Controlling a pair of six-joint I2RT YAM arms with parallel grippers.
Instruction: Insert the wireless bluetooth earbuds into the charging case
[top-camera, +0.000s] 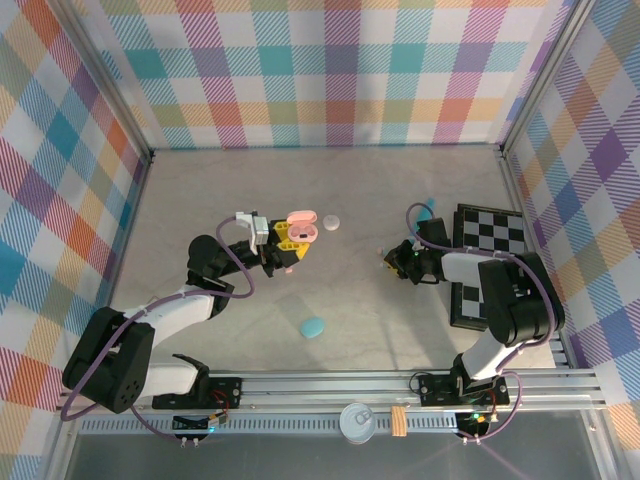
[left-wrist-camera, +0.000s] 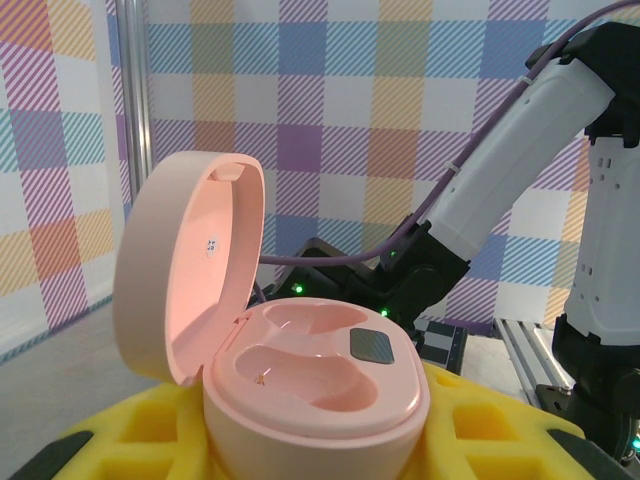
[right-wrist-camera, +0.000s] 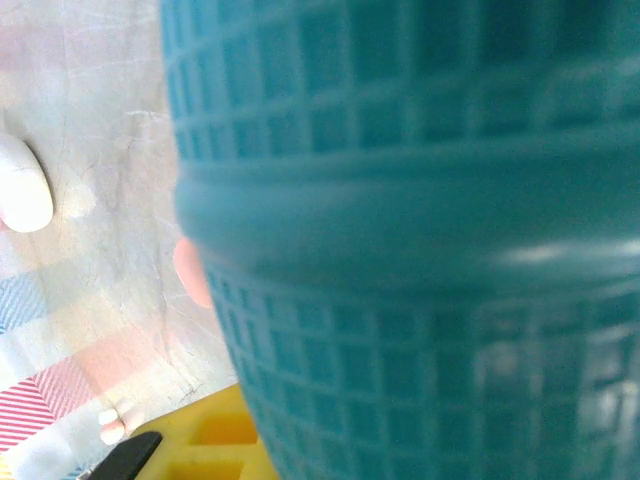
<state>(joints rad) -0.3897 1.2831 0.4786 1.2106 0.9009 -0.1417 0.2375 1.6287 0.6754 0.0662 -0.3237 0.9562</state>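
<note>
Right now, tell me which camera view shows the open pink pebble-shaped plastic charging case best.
The left wrist view: the pink charging case sits large and sharp, lid up, both wells empty. The top external view shows the case small, at the left tool. In the right wrist view, a blurred pink patch may be it.

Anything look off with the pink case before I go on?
Nothing stands out. The pink charging case sits upright in the left gripper, lid open, both wells empty, no visible damage.
</note>
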